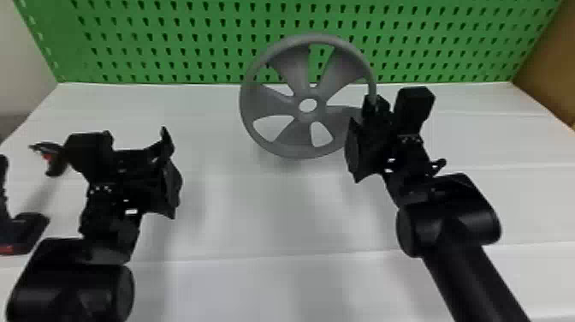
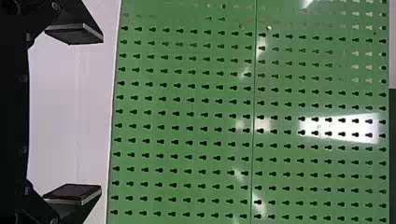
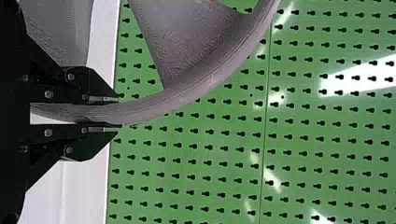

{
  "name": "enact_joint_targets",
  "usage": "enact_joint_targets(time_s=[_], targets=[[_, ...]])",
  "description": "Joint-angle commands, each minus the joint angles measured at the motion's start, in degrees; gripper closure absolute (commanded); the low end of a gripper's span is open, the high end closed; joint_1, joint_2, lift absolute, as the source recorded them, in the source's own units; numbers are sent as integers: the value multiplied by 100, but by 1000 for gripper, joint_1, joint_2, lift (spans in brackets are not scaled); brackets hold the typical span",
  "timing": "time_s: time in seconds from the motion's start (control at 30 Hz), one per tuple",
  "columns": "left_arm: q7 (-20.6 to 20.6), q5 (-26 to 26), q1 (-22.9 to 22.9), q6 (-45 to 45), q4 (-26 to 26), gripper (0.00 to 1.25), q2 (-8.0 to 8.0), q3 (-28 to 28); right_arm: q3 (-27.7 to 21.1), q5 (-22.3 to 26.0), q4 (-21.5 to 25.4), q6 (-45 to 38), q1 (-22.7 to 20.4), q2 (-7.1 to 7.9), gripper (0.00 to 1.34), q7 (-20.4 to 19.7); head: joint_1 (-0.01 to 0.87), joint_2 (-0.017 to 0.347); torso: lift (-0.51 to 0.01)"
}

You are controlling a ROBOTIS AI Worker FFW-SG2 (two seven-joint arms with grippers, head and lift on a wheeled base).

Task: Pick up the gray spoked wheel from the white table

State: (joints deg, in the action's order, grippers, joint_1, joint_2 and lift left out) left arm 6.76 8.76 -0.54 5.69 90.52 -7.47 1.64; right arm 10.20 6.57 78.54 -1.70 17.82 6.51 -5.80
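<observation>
Gray spoked wheel (image 1: 294, 70): stands roughly upright over the white table (image 1: 256, 222), with the green pegboard (image 1: 171, 34) behind it. The right gripper (image 3: 116, 115) is at the wheel's rim, on the robot's right side of the wheel; its two fingers are clamped on the rim, one inside it, one outside. The left gripper (image 2: 101, 114) is released, fingers spread and nothing between them, well apart from the wheel on its left side. A black-and-red object (image 1: 25, 231) lies farther out on that same side. Step in hand, as judged: grip secured, lift in progress or about to begin. Whether the wheel's lower rim clears the table cannot be confirmed. Next move: maintain clamping force and raise the wheel straight up until clearance is evident. Caution: the grip is at one edge, so the wheel may pivot or sag; lift slowly and avoid contact with the pegboard.
</observation>
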Motion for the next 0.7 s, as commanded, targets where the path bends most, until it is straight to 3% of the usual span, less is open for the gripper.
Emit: enact_joint_targets(time_s=[0.0,0.67], targets=[[0,2,-8,-7,0,148,0,12,-27,-15,-23,82,-7,17,1121,0,765,2,-96],[-334,-94,36,-156,0,148,0,-32,-132,-86,-23,82,-279,-45,1121,-9,765,2,-96]])
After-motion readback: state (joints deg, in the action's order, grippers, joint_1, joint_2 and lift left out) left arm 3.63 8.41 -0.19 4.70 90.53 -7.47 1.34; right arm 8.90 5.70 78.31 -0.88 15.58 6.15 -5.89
